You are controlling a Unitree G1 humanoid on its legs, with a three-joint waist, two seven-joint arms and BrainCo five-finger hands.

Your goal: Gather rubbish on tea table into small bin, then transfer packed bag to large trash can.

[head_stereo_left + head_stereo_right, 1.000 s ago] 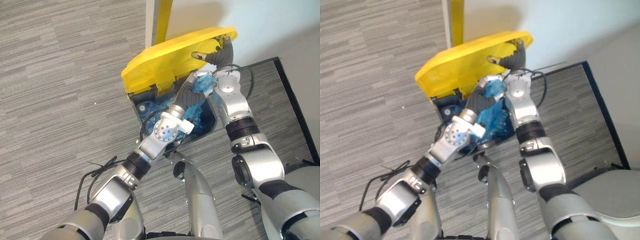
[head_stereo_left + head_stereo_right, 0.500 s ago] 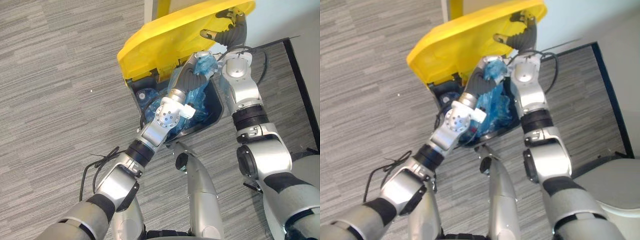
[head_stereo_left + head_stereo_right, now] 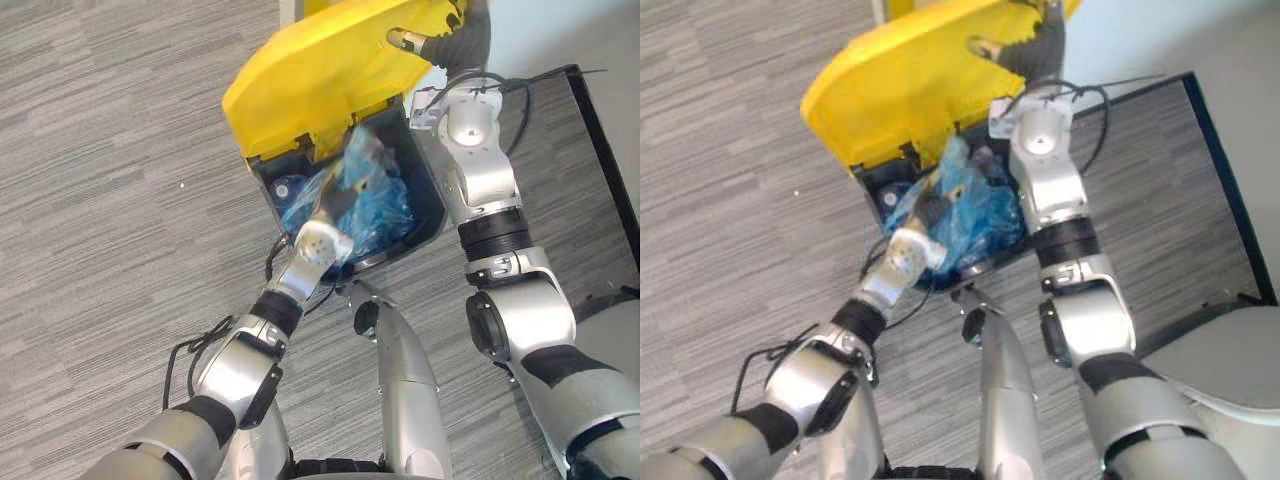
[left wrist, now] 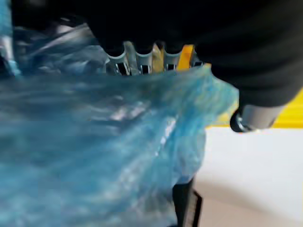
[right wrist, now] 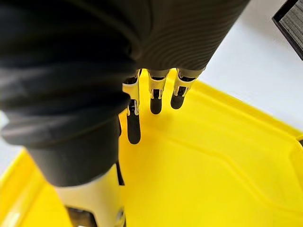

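While my right hand (image 5: 156,81) holds the yellow lid (image 3: 310,80) tipped up, its fingers (image 5: 134,125) are straight and slightly spread. The dark tips are laid against the lid's yellow face, with nothing gripped in them. Under the raised lid the dark can (image 3: 436,215) stands open on the grey carpet floor (image 3: 100,200), close to a pale wall (image 3: 550,40). My left hand (image 4: 138,60) reaches down into the can's mouth, in among the blue bag (image 3: 385,210). The bag is inside the can, crumpled and shiny, and it fills most of the opening. One blurred part of it rises above the rim toward the lid. Seen from my left wrist, the blue film lies right across that hand and touches it, hiding the ends of its fingers. Whether the hand has hold of the bag I cannot tell. Deeper in the can, at its left corner, more blue plastic (image 3: 290,190) shows, too unclear to name.
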